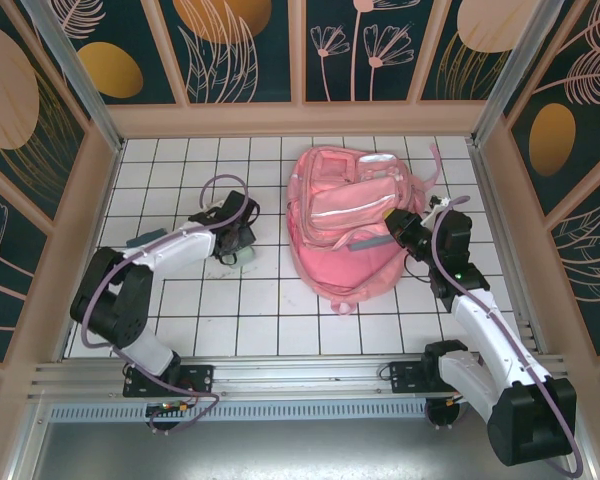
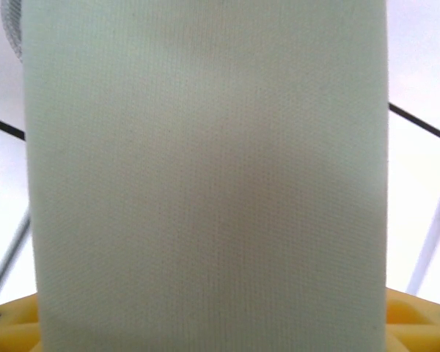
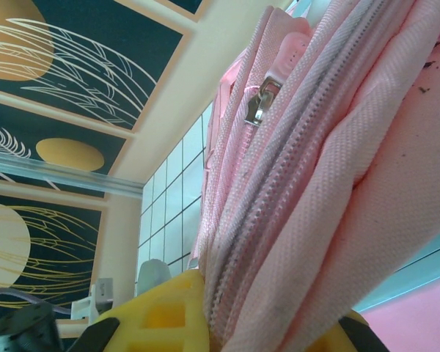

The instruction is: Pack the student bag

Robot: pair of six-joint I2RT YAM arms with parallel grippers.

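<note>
the large pink fabric backpack [image 1: 345, 225] lies flat on the white tiled table [image 1: 240, 320], right of centre, well apart from the small pale mint-green fabric pencil case [image 1: 246, 256] on the left. the right gripper [image 1: 392, 228] is clamped on a fold of the backpack beside its zip. the pink cloth is pinched between its yellow fingers [image 3: 158, 315], with the metal zip pull [image 3: 260, 99] just above. the left gripper [image 1: 232, 245] sits down over the pencil case, whose weave lies between its jaws in the left wrist view; whether they have bitten or stand slack i cannot tell. the risks, as i judge them: a shallow or off-centre hold could let the soft case sag, twist or drop on the way across. the thin pinch on the bag could slip and let the mouth fall shut. a hard tug could drag the whole limp bag rather than open it.
</note>
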